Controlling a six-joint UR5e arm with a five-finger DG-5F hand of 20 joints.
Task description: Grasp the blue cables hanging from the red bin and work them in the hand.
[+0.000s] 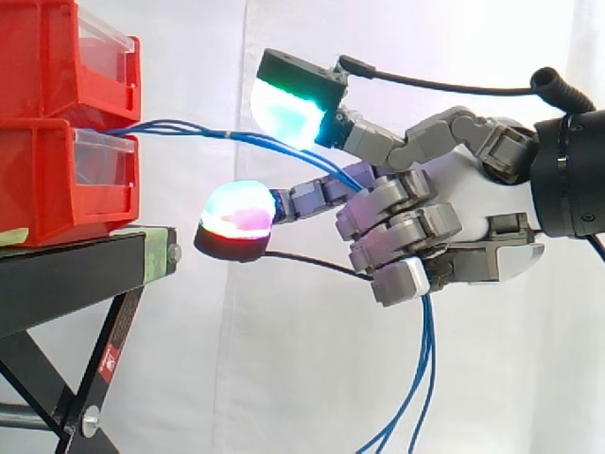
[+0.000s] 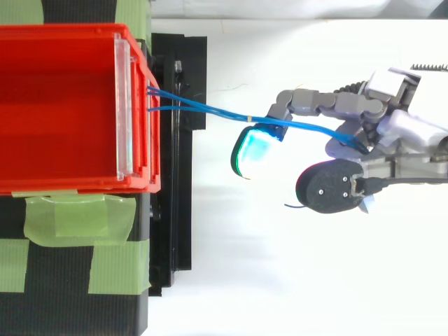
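I am curling my hand [image 1: 460, 194] around the blue cables [image 1: 194, 128], gripping them mid-run so they are stretching leftward to the red bin [image 1: 52, 189] while their loose ends are hanging below my palm for working.

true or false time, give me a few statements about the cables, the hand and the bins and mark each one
1. The blue cables stretch from the red bins across to the hand. True.
2. The hand has all its fingers straight and clear of the cables. False: several fingers are curled round them.
3. Past the hand, the cables hang downward. True.
4. The bins rest on a white table. False: they rest on a black stand.
5. Green tape is stuck on the stand beside the bin. True.
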